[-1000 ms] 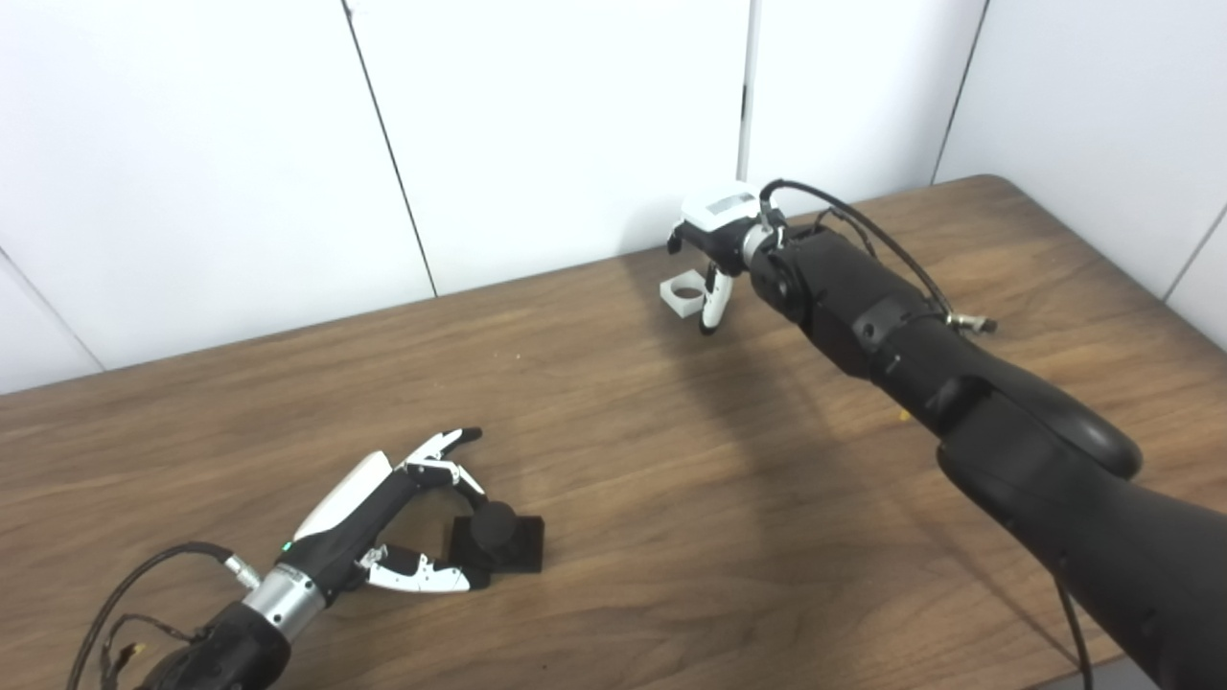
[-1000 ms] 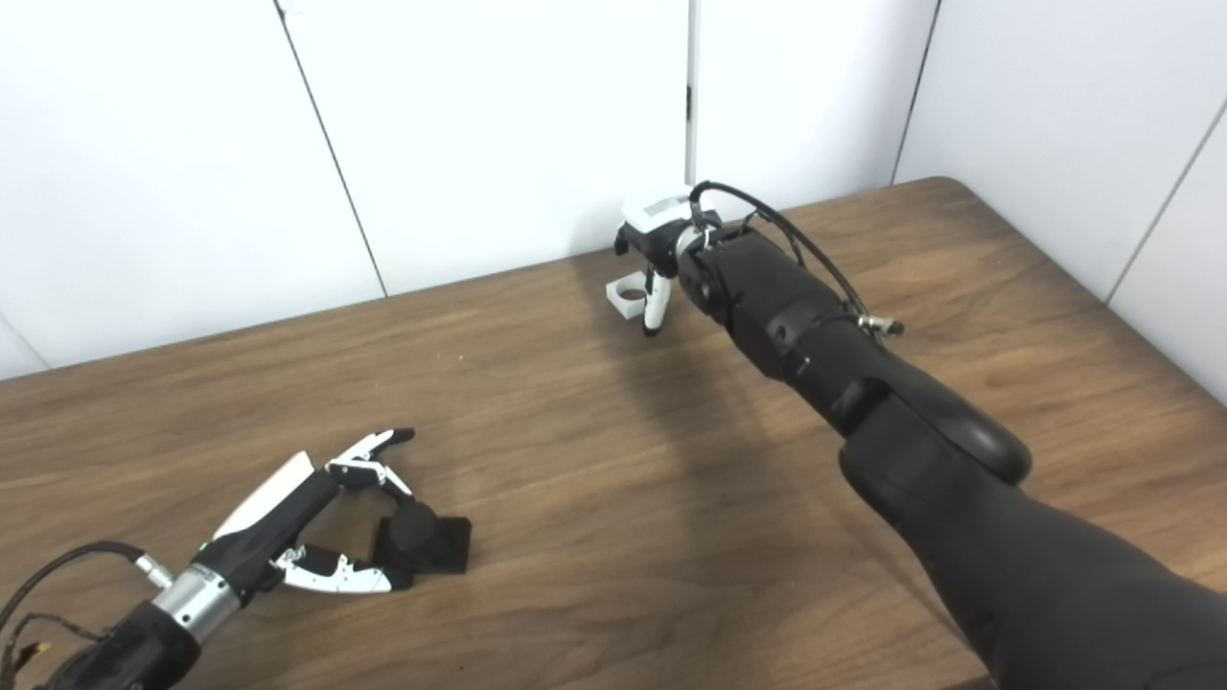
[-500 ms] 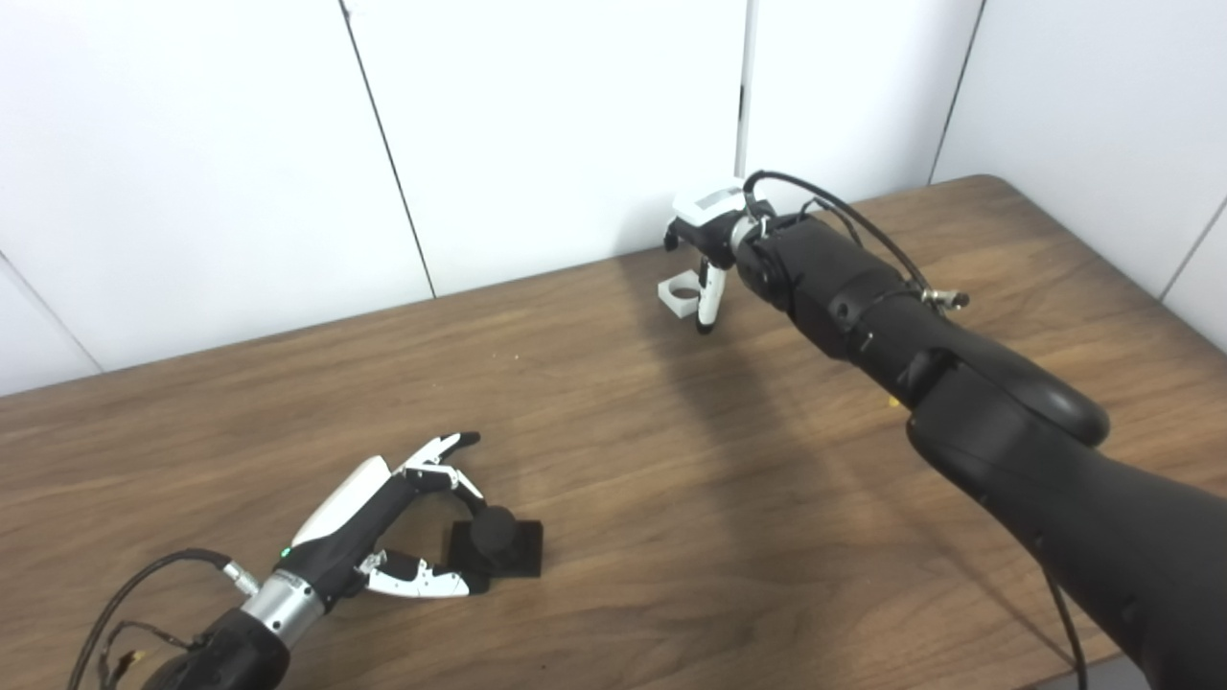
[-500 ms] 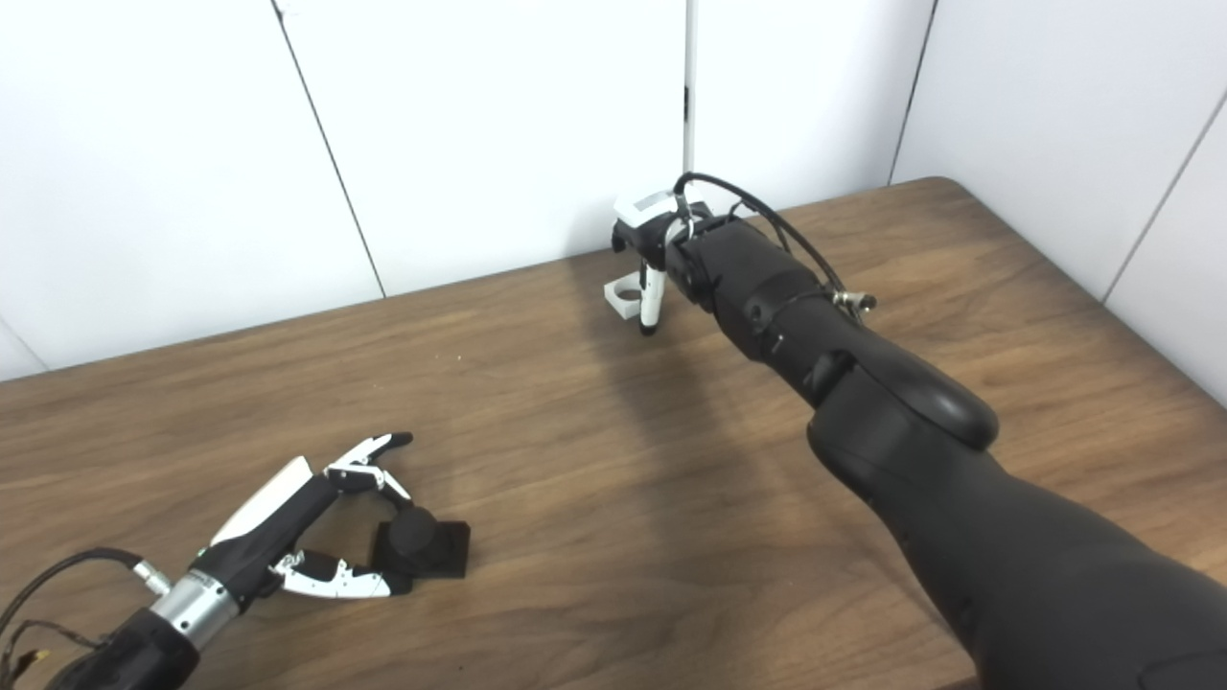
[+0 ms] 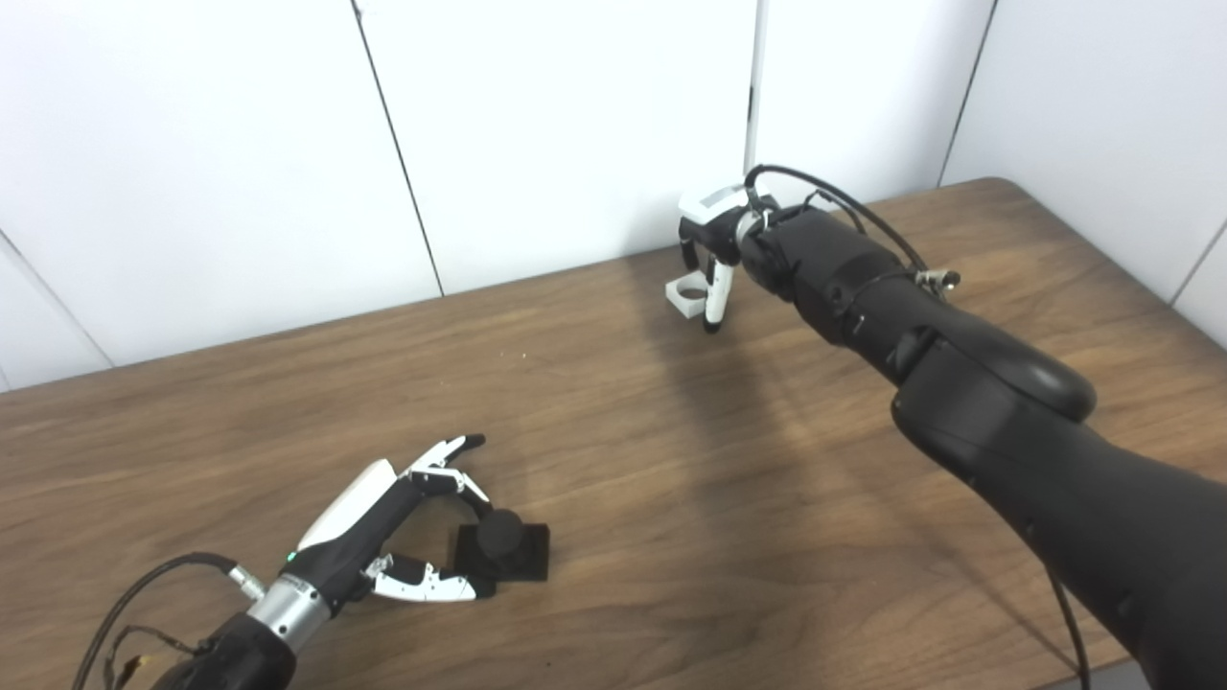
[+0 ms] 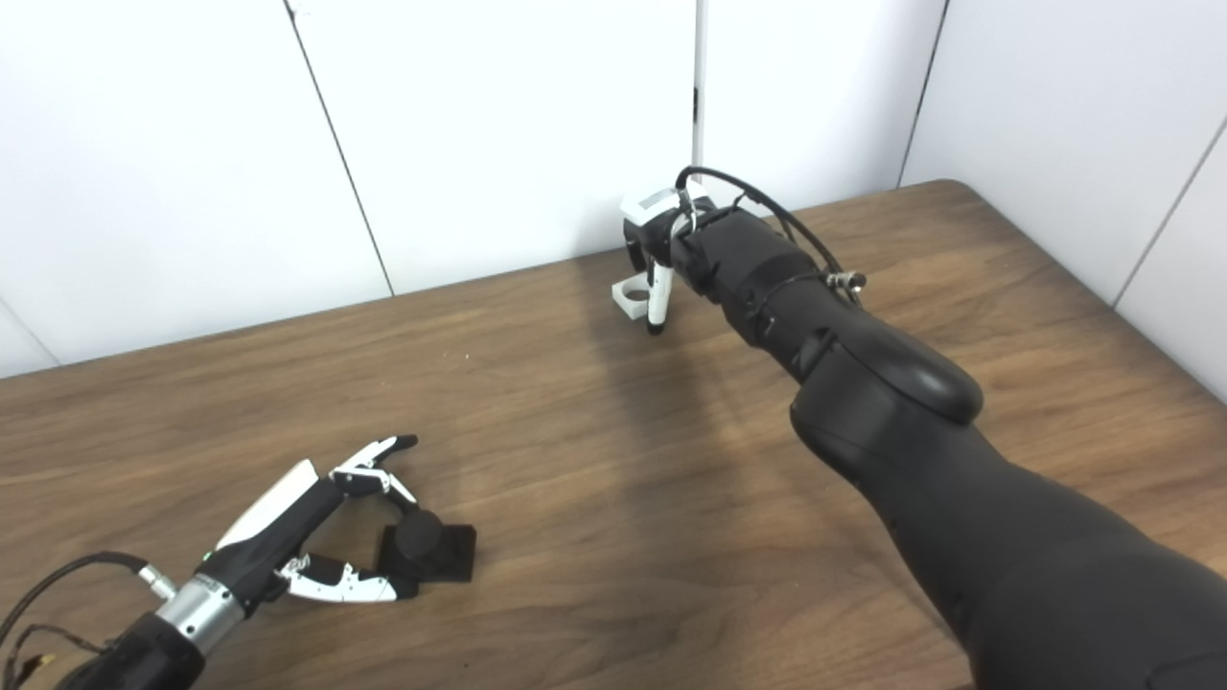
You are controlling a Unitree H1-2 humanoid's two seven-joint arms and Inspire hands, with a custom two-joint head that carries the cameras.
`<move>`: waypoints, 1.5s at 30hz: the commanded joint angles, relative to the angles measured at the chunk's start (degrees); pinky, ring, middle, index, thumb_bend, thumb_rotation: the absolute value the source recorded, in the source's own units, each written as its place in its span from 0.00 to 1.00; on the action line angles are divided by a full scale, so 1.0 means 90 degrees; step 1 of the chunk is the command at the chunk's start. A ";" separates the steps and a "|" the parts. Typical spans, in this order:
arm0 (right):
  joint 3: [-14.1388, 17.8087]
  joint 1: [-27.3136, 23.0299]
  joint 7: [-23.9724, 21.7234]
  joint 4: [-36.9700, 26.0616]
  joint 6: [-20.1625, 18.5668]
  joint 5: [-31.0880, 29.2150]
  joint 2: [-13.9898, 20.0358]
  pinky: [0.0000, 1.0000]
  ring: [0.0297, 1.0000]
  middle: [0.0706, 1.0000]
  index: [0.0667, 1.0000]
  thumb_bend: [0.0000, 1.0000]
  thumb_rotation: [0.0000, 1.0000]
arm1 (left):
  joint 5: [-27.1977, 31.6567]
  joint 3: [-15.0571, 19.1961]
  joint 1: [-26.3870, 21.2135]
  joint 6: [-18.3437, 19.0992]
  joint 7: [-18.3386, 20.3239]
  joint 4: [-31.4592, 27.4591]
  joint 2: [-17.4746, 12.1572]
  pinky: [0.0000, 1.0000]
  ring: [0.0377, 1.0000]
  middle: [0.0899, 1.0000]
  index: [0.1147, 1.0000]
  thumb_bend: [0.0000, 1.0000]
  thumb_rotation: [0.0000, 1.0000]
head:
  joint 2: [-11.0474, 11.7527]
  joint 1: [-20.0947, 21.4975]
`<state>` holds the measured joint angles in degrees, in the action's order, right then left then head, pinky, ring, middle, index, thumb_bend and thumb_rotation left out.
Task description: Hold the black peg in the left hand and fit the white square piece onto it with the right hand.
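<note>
A: Why is the left hand (image 5: 407, 532) spread around the peg (image 5: 501, 548)?

B: Fingers apart, flanking it on the table (image 5: 671, 479), set to close.

A: And the right hand (image 5: 714, 254)?

B: Fingers curled down over the white piece (image 5: 685, 293) just beneath; whether it's gripped, I can't tell.

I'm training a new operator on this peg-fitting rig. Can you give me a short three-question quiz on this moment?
1. True or false: the black peg is lifted off the table.
2. Which hand is at the white square piece: A) left hand, B) right hand?
3. Fill in: the white square piece lies near the table's ___ edge, by the wall.

Key: 1. False; it rests on the table between the left hand's spread fingers. 2. B. 3. Far.
</note>
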<state>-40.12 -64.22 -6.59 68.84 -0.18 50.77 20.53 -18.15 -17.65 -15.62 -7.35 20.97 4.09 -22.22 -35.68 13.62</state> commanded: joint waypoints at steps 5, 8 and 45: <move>-0.0045 -0.0022 -0.0059 0.0147 0.0063 -0.0081 -0.0036 0.89 0.90 0.85 0.57 0.62 0.33 | -0.0024 -0.0019 0.0105 0.0268 0.0234 0.0010 -0.0163 0.95 1.00 0.98 0.43 0.52 0.06 | -0.0021 -0.0016; -0.0024 -0.0004 -0.0115 0.0086 0.0092 -0.0140 0.0004 0.89 0.90 0.85 0.57 0.61 0.33 | -0.0040 -0.0020 0.0111 0.0279 0.0238 -0.0004 -0.0168 0.94 1.00 0.98 0.43 0.52 0.06 | -0.0045 -0.0027; 0.0031 0.0263 -0.0422 -0.0305 0.0630 -0.0553 0.0339 0.94 0.90 0.83 0.45 0.52 0.15 | -0.0050 -0.0064 0.0199 0.0415 0.0281 -0.0127 -0.0134 0.95 1.00 0.98 0.43 0.52 0.07 | -0.0152 -0.0107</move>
<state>-39.39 -62.94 -9.22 66.00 5.32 45.31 22.80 -18.15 -17.49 -15.30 -6.53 21.03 3.18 -22.25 -37.00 12.74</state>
